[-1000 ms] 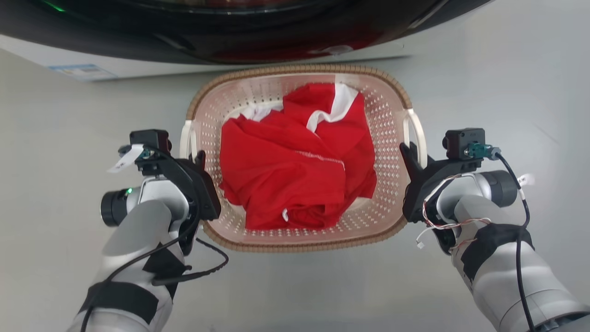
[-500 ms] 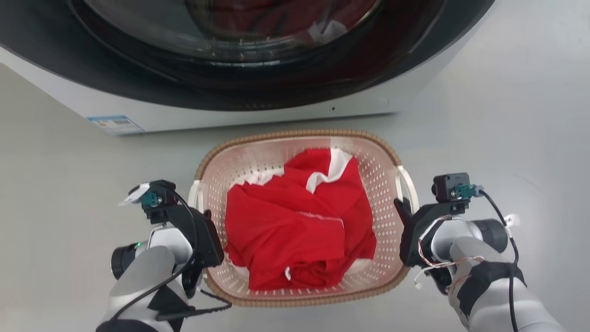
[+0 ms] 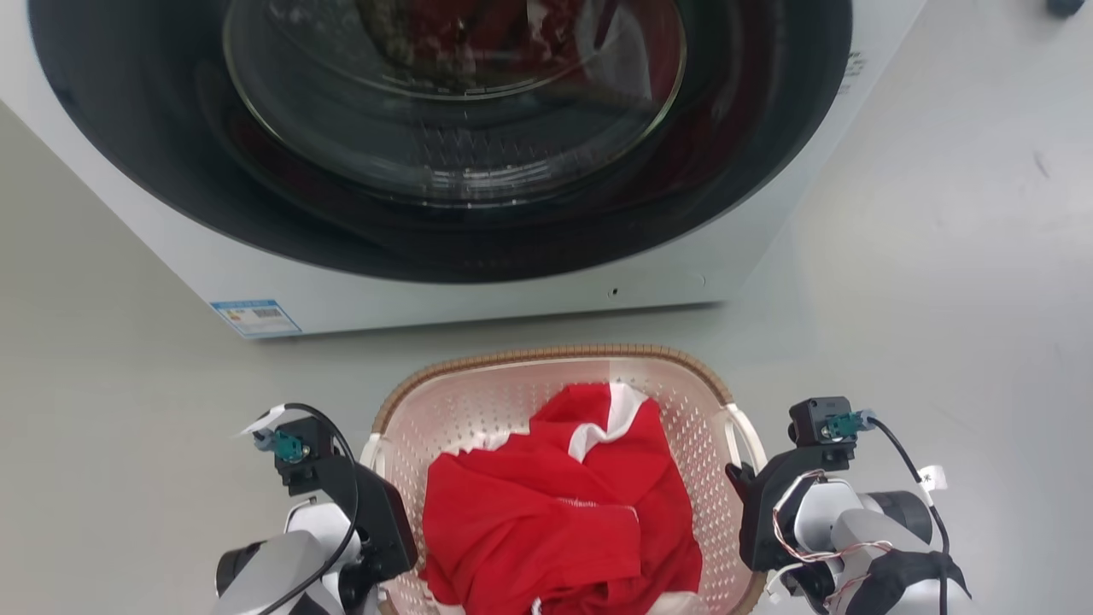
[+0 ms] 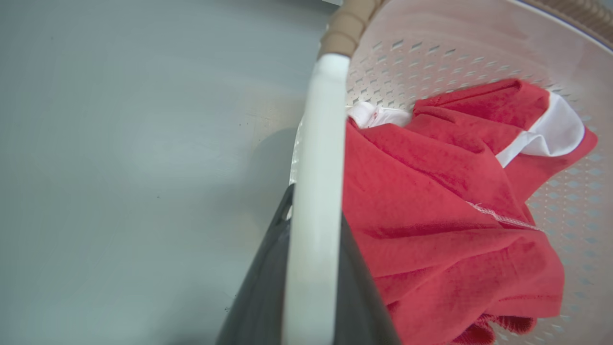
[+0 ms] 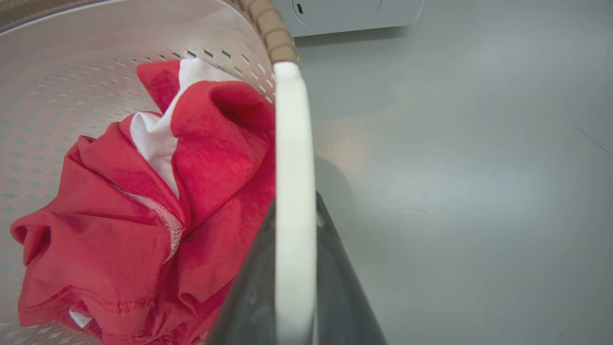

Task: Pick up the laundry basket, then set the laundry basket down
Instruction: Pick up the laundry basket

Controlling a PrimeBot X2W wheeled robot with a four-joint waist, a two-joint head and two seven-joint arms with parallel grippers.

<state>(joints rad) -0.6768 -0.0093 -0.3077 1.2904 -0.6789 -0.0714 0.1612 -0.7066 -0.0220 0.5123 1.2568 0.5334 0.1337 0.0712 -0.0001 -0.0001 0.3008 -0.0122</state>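
The laundry basket (image 3: 555,352) hangs between the two sets of jaws, with a red garment (image 3: 555,521) heaped inside it, just inward of each grip. The left jaws are clenched on the left white handle (image 4: 318,143), which runs straight up between them. The right jaws grasp the right handle (image 5: 292,143) the same way. This looks like the carry between lifting and setting down, so both sides should travel level and together. If one lags, the basket tips and a handle twists in its grip. Ahead of the jaws stands the washer (image 3: 478,299) with its dark round door. The plain grey floor (image 3: 939,256) outward of both grips leaves room to lower the basket flat
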